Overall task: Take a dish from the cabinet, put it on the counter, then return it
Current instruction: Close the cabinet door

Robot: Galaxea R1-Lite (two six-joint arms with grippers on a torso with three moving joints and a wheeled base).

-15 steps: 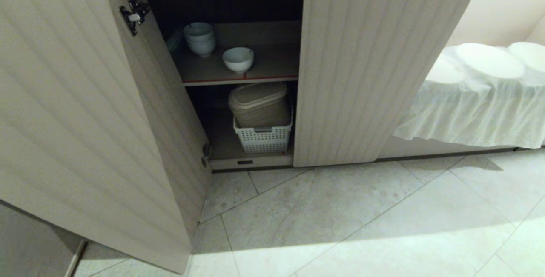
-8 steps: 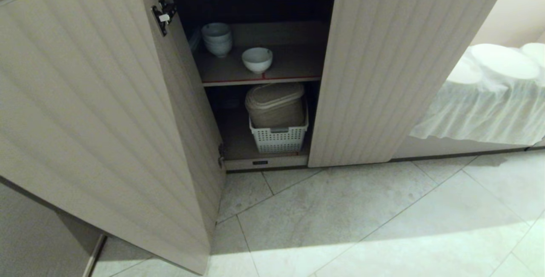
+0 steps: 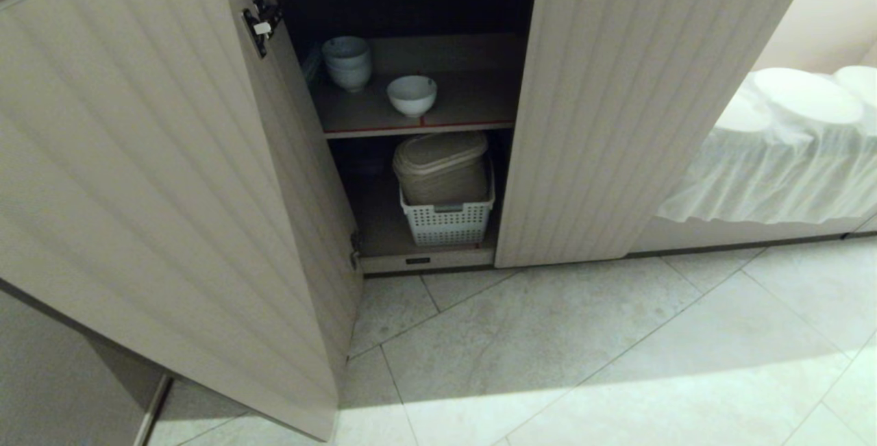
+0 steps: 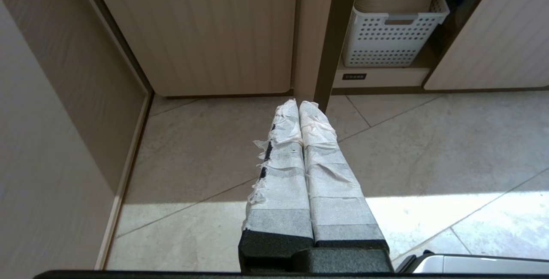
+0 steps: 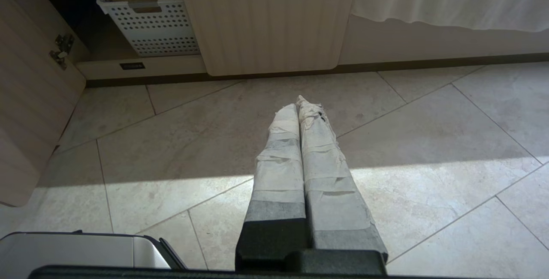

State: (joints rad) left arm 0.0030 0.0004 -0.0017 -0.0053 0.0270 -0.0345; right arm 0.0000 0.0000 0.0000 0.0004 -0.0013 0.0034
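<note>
Plain glossy white round bowl [image 3: 411, 94] upright near front edge of upper shelf, pale beige fluted cabinet [image 3: 603, 103], door open. My left fingers [image 4: 299, 106] and right fingers [image 5: 299, 104] pressed together, low over floor, empty. Bowl far ahead, above both; neither arm clearly nearer.

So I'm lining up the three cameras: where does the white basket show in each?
Head view: basket on the cabinet's bottom shelf, below the lone bowl.
Left wrist view: basket at the top edge, beyond the shut left gripper.
Right wrist view: basket in the top corner, beside the closed door.
Shared landmark: the small dark label under the basket.
</note>
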